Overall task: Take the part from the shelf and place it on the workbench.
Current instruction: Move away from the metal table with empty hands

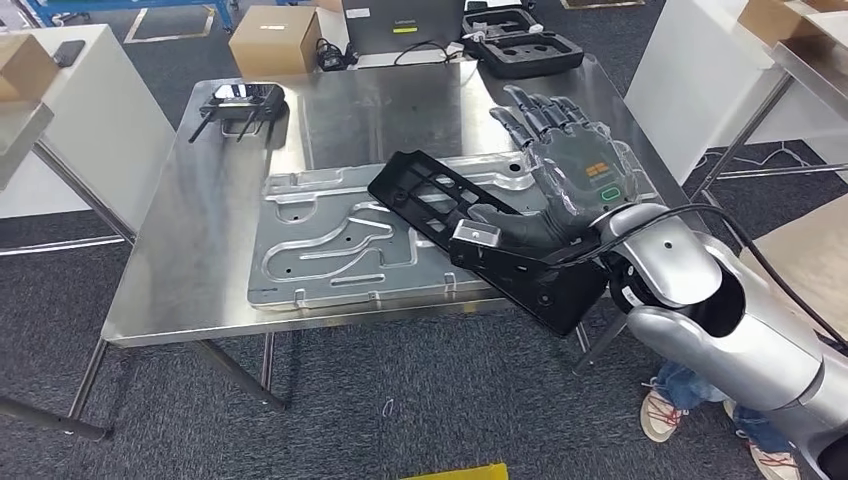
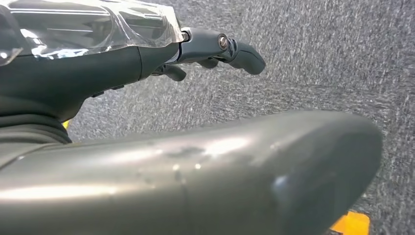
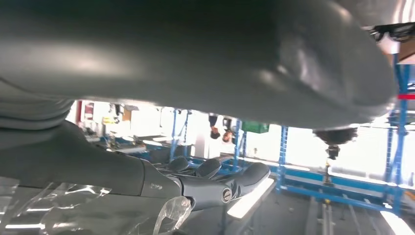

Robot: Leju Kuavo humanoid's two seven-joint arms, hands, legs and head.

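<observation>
- The robot's right hand reaches over the right side of a steel surface. Its fingers are spread flat and point toward the far edge, while its thumb lies across a black part.
- The black part is a long, flat frame with cut-out openings. It lies diagonally, and the thumb lies over it without gripping it. Its far end rests over a grey metal plate. Its near end juts past the surface's near edge, over the carpet.
- The grey metal plate is moulded with channels and lies near the surface's near edge.
- The left hand hangs over grey carpet, its fingers loosely apart and holding nothing.
- A small black device with antennas sits at the surface's far left corner.
- A person's sneakers show on the carpet beside the right arm.
- Risk, as I judge it: much of the part overhangs the edge, so a knock here could tip it onto the carpet. The open hand also has no grip on the frame, and a quick move might let it slide off.
</observation>
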